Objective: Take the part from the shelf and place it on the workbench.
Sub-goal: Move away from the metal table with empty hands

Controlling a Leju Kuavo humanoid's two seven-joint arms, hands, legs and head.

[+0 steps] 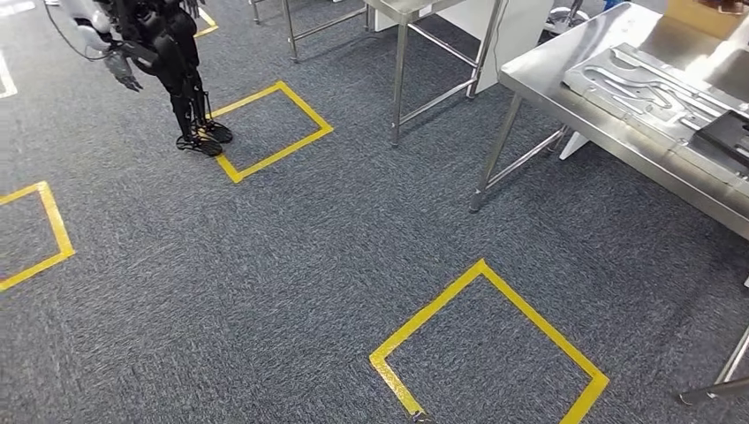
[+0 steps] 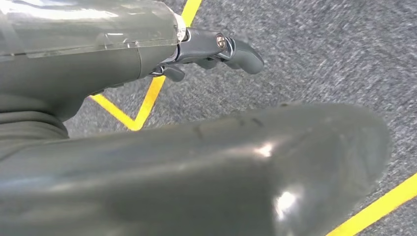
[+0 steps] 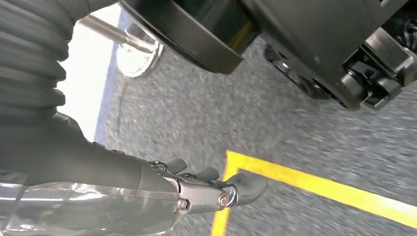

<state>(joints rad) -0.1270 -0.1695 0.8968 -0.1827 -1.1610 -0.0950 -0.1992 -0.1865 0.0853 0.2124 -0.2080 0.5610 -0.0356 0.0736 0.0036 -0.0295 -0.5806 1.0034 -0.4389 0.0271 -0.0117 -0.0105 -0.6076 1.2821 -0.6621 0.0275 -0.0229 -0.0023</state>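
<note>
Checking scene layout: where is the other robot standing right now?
Head view, upper left: the other robot stands on the grey carpet at a yellow taped square's left corner.

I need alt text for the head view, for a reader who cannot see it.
Grey carpet floor marked with yellow tape squares. At right, a steel workbench carries a flat grey metal part. At top left, another dark legged robot stands beside a taped square.

Carpet (image 1: 291,265): rough grey woven pile, matt. Floor tape (image 1: 490,344): smooth yellow, slight sheen. Workbench (image 1: 565,66): brushed steel, reflective. Part (image 1: 649,88) on it: dull grey metal. Left hand (image 2: 211,51): glossy grey plastic, metal pins.
</note>
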